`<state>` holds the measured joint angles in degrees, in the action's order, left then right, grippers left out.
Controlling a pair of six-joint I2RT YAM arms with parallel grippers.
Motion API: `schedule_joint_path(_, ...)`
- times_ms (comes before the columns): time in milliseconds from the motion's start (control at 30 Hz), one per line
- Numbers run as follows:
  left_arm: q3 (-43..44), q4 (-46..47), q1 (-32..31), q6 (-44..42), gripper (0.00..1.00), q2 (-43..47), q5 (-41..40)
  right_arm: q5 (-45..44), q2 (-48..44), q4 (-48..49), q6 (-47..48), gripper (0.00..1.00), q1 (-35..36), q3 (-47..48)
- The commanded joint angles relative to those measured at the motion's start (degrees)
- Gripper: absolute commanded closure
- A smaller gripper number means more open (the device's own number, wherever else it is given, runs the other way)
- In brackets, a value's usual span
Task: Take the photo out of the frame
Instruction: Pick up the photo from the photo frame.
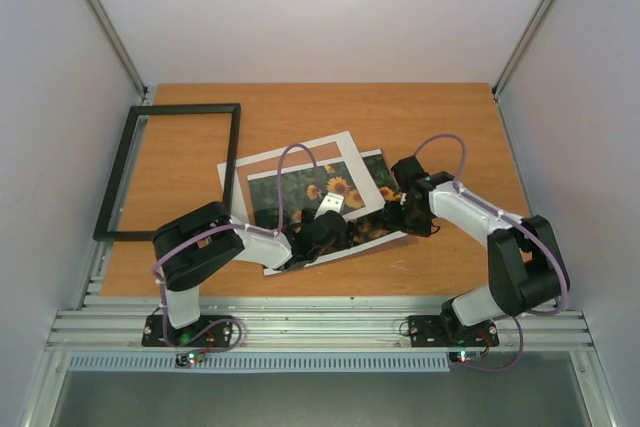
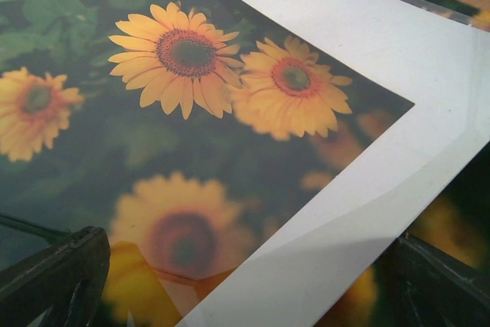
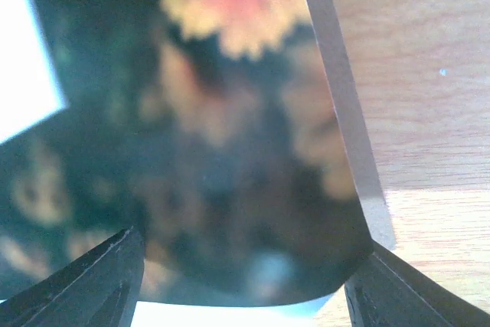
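The left gripper (image 2: 246, 273) is wide open and holds nothing, with one dark finger (image 2: 57, 277) at each side, low over the sheets. Right under it lies the white mat (image 2: 360, 74). The photo (image 2: 191, 59) shows through the mat's cut-out: yellow-orange sunflowers on dark green leaves. Past the mat's outer edge on the right, more of the same print shows, so the mat lies on top of it and askew

The right gripper (image 3: 249, 262) also has its jaws apart. Its fingers stand on either side of a corner of the photo, close above it, and are not closed on it. This view is blurred, so I cannot tell whether the tips touch the paper. A corner of the mat covers the print on the left of this view. On the right, the print's pale edge lies against the bare wooden table (image 3: 429, 112)

From above, both arms reach in to the middle of the table and meet over the mat and print. The frame (image 1: 188, 108) lies flat at the far left, close beside the print, and the table wood shows through its opening. The photo is out of the frame, lying on the table under the mat
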<state>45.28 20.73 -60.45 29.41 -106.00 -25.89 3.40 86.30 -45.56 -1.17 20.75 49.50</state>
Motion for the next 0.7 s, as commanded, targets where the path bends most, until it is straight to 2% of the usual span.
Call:
schedule_joint_path(0, -0.8, 2.1, 0.28, 1.09, 0.04, -0.01, -0.35, 2.85, -4.5, 2.7, -0.08, 0.28, 0.02, -0.48)
schedule_joint_path(333, -0.97, 2.12, 0.24, 1.18, 0.04, 0.18, -0.47, 11.72, -10.59, 8.66, -1.94, 0.28, -4.97, -5.43)
schedule_joint_path(667, -1.48, 2.11, 0.24, 1.24, 0.04, 1.02, -0.91, 24.96, -15.53, 16.98, -4.94, 0.28, -11.12, -10.07)
